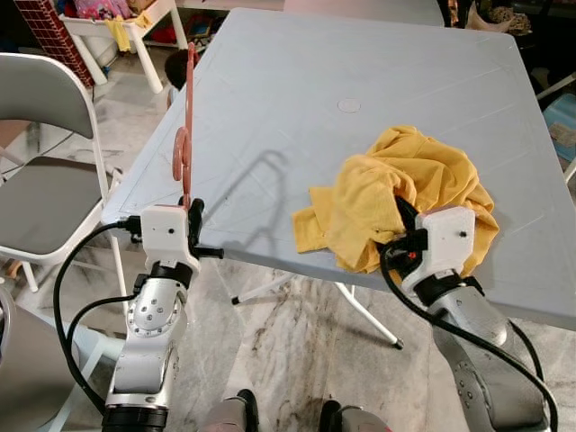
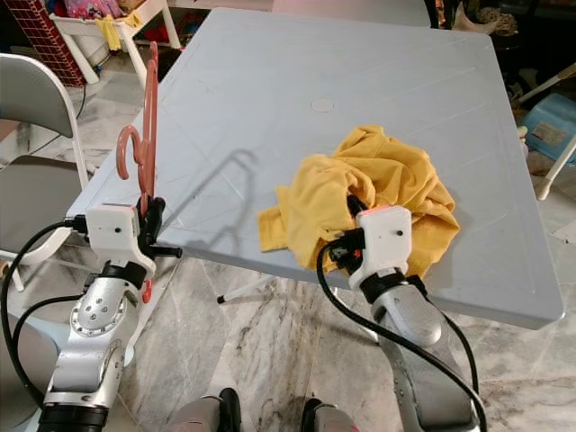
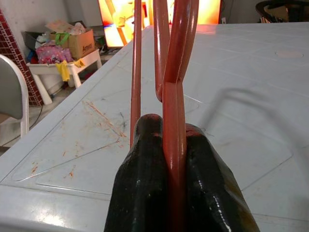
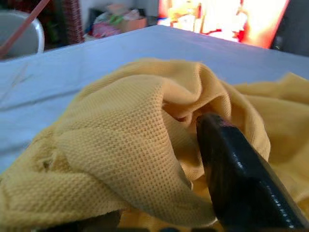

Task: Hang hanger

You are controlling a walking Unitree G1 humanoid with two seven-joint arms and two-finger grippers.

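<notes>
A salmon-red plastic hanger (image 1: 187, 117) stands upright at the front left corner of the grey table (image 1: 297, 81). My left gripper (image 1: 192, 216) is shut on its lower part; in the left wrist view the red bar (image 3: 174, 96) runs up between the two black fingers (image 3: 145, 183). A crumpled yellow cloth (image 1: 405, 189) lies on the table's front right. My right gripper (image 1: 402, 220) is pushed into the cloth's near side, open. One black finger (image 4: 236, 164) shows beside a fold of yellow cloth (image 4: 130, 145); the other is mostly buried under it.
A grey folding chair (image 1: 45, 180) stands close to the table's left side. A small white table (image 1: 135, 27) with clutter is at the back left, and a blue object (image 1: 562, 117) at the right. Table legs (image 1: 360, 310) cross over the marble floor below.
</notes>
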